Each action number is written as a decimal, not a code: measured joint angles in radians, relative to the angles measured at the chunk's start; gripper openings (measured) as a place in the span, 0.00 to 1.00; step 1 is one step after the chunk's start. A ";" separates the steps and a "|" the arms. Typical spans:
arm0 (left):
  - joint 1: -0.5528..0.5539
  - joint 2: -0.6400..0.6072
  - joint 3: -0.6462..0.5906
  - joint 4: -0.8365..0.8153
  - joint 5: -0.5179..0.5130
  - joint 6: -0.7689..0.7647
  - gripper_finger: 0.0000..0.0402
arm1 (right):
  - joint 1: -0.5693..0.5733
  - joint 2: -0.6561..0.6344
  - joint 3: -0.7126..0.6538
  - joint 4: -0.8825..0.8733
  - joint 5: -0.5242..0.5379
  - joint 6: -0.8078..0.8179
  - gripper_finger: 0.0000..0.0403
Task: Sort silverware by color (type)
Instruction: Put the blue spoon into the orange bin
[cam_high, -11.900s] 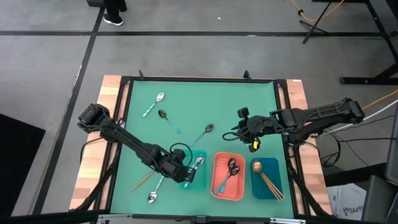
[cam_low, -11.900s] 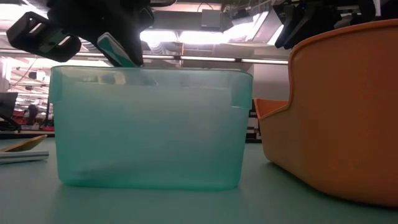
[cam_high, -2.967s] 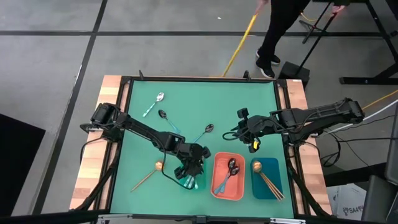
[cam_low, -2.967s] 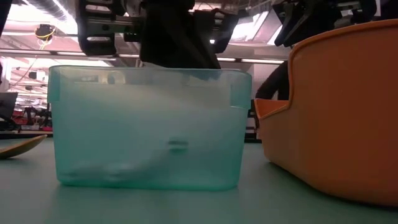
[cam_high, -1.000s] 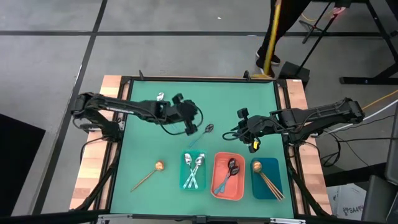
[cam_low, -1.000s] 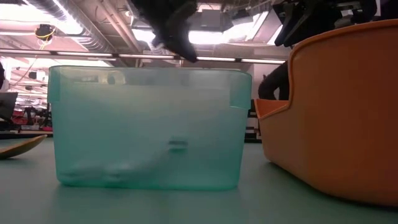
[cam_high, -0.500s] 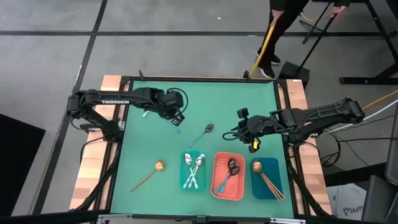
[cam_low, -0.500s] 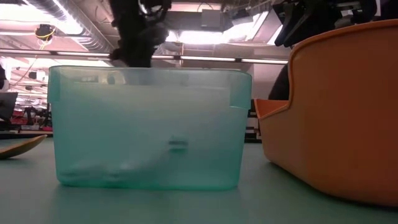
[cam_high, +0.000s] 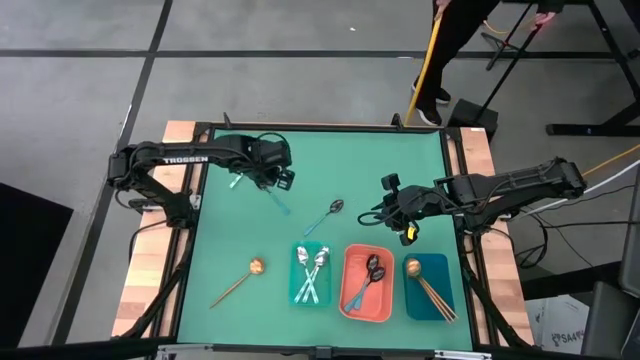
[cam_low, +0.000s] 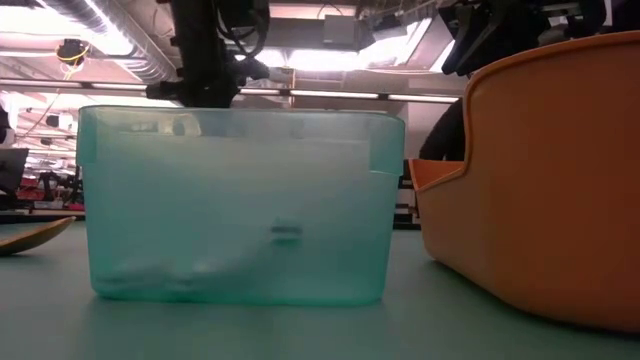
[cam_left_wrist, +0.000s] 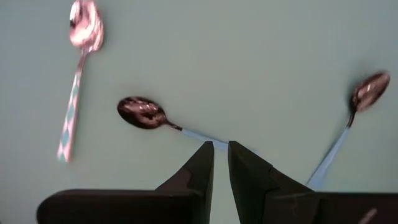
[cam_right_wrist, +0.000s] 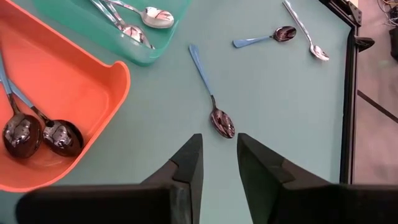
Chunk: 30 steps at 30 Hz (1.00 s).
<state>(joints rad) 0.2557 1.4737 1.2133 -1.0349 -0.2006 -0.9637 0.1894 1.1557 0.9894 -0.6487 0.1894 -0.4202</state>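
My left gripper (cam_high: 284, 181) hangs over the far left of the mat, pointing steeply down, its fingers a narrow slit apart (cam_left_wrist: 221, 152) with nothing between them. Just beyond its tips a dark spoon with a blue handle (cam_left_wrist: 142, 113) lies flat, and beside that a silver spoon with a teal handle (cam_left_wrist: 81, 37). A second dark spoon (cam_high: 331, 211) lies mid-table. A gold spoon (cam_high: 254, 266) lies near the left front. My right gripper (cam_right_wrist: 219, 152) waits open above the right half, beside that second dark spoon (cam_right_wrist: 222, 122).
Three trays stand along the near edge: teal (cam_high: 297, 291) with silver spoons, coral (cam_high: 348, 300) with dark spoons, dark blue (cam_high: 442, 268) with gold ones. In the low view the teal (cam_low: 240, 205) and coral (cam_low: 540, 200) trays fill the foreground. A person stands beyond the far edge.
My left gripper has swung from above the teal tray toward the table's far edge and rolled about its own axis, tipping steeply down; it now hangs by the dark spoon at the far left. Two silver spoons now lie in the teal tray.
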 joint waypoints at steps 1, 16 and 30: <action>0.004 0.000 0.000 0.000 0.003 -0.030 0.10 | 0.000 0.000 0.000 0.000 0.000 0.000 0.22; 0.016 0.126 0.000 0.014 -0.003 -0.157 0.10 | 0.000 0.000 0.000 -0.006 0.000 0.000 0.22; 0.091 0.327 0.000 0.019 0.116 -0.143 0.10 | 0.000 0.000 0.000 -0.007 0.000 0.000 0.22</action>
<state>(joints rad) 0.3463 1.8012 1.2129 -1.0163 -0.0843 -1.1068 0.1890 1.1557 0.9894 -0.6559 0.1890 -0.4202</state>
